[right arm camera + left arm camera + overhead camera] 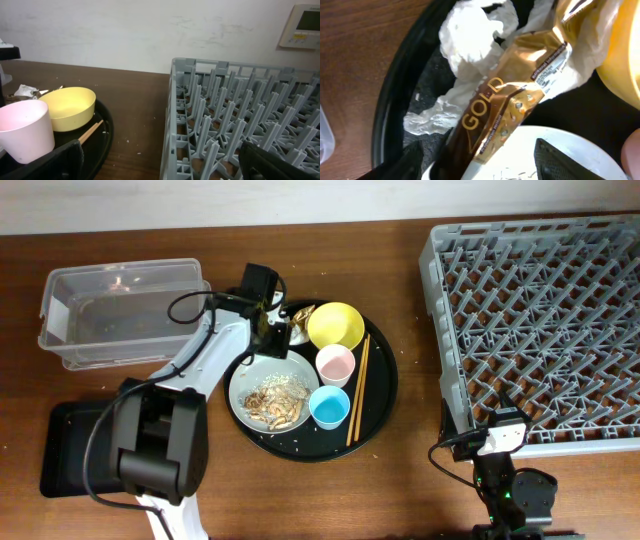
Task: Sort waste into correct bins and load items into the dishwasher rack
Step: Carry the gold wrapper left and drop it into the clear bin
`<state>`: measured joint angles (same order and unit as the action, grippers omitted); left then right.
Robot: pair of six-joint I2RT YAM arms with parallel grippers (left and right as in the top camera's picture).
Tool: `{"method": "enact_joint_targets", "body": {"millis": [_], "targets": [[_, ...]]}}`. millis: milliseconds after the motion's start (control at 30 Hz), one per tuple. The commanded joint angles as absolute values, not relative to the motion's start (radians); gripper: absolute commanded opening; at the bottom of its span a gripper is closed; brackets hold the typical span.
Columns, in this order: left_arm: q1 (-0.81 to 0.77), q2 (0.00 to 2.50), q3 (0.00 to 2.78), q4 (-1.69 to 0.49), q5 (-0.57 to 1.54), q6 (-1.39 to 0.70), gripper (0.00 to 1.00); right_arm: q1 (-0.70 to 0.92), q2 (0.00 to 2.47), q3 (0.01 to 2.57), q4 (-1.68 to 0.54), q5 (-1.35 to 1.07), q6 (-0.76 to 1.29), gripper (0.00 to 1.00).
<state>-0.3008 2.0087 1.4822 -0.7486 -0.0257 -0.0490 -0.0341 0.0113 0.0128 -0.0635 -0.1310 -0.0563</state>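
My left gripper is open, low over the back left of the round black tray. Its fingers straddle the lower end of the gold-brown wrapper, which lies on the crumpled white napkin and overlaps the plate. The plate holds rice and brownish scraps. The yellow bowl, pink cup, light-blue cup and chopsticks sit on the same tray. My right gripper is open and empty at the front left corner of the grey rack.
The clear plastic box stands at the back left. The shallow black rectangular tray lies at the front left, partly under the left arm's base. The round black tray sits in the middle, left of the rack.
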Motion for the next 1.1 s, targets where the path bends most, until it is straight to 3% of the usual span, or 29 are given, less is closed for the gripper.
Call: {"method": "enact_joint_targets", "body": {"millis": [0, 33, 167, 200, 233, 300, 333, 367, 733, 833, 933, 1033, 1067], "targets": [[-0.305, 2.048, 1.483, -0.755, -0.01, -0.048, 0.7, -0.04, 0.006, 0.006, -0.067, -0.126, -0.06, 0.98], [-0.306, 2.049, 1.483, -0.751, -0.011, -0.048, 0.69, -0.04, 0.006, 0.006, -0.067, -0.126, -0.059, 0.98], [-0.305, 2.049, 1.484, -0.727, -0.041, -0.049, 0.4, -0.04, 0.006, 0.006, -0.067, -0.126, -0.059, 0.98], [-0.306, 2.049, 1.484, -0.725, -0.041, -0.052, 0.37, -0.04, 0.006, 0.006, -0.067, -0.126, -0.06, 0.98], [-0.306, 2.049, 1.484, -0.73, -0.041, -0.052, 0.19, -0.04, 0.006, 0.006, -0.067, -0.126, -0.059, 0.98], [-0.306, 2.048, 1.489, -0.741, -0.041, -0.053, 0.15, -0.04, 0.006, 0.006, -0.067, -0.126, -0.059, 0.98], [-0.306, 2.045, 1.493, -0.749, -0.041, -0.053, 0.04, -0.04, 0.006, 0.006, -0.067, -0.126, -0.059, 0.98], [-0.306, 2.034, 1.507, -0.775, -0.04, -0.068, 0.01, -0.04, 0.006, 0.006, -0.067, -0.126, -0.059, 0.98], [-0.288, 1.777, 1.532, -0.895, 0.194, -0.213, 0.01, -0.04, 0.006, 0.006, -0.067, -0.126, -0.06, 0.98], [-0.155, 1.721, 1.538, -0.765, 0.157, -0.374, 0.01, -0.04, 0.006, 0.006, -0.067, -0.126, -0.059, 0.98], [0.105, 1.736, 1.538, -0.725, 0.157, -0.771, 0.01, -0.04, 0.006, 0.006, -0.067, -0.126, -0.06, 0.98], [0.234, 1.773, 1.538, -0.714, 0.157, -0.93, 0.02, -0.04, 0.006, 0.006, -0.067, -0.126, -0.06, 0.98], [0.264, 1.79, 1.538, -0.706, 0.157, -0.98, 0.06, -0.04, 0.006, 0.006, -0.067, -0.126, -0.059, 0.98]]}}
